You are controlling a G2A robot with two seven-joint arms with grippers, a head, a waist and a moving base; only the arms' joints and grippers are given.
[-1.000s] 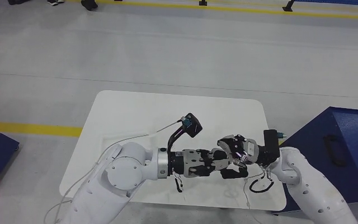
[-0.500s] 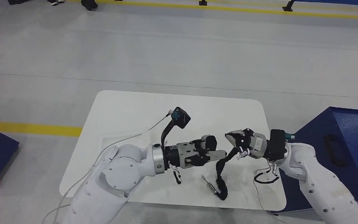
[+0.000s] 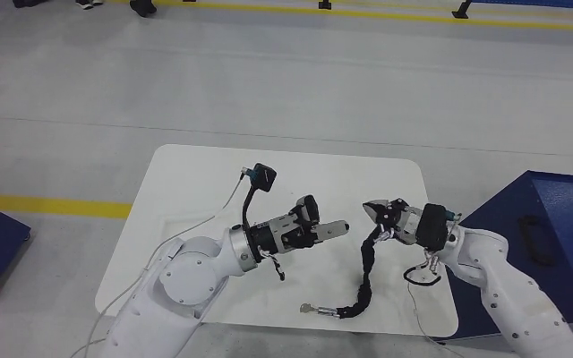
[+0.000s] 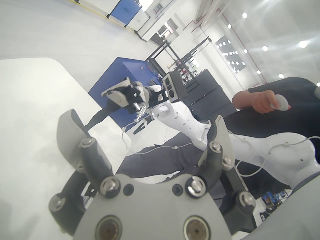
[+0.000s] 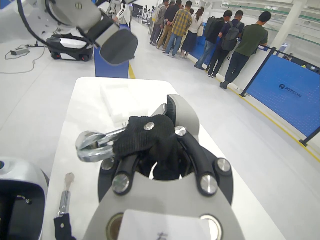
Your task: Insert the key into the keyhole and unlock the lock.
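Top view, nearest first: key flat on the table at about 5 o'clock, close to the front edge. Lies with its long axis along that edge, 9 to 3, free end toward 9, other end tied to the black cable. Climbs from there toward 1 o'clock, up to the right gripper at the table's 3 o'clock. Clamps the cloth-wrapped lock there, silver metal end poking out. Across a gap, at 9 o'clock from it, left gripper over mid-table: fingers spread wide, nothing between them. Puts the key at roughly 6 o'clock from that empty pincer, and nearer to it than to the loaded right one. Probably calls for the left to drop toward 6 and close across the shaft, from 12 and 6, not along it. Keyhole too small to make out.
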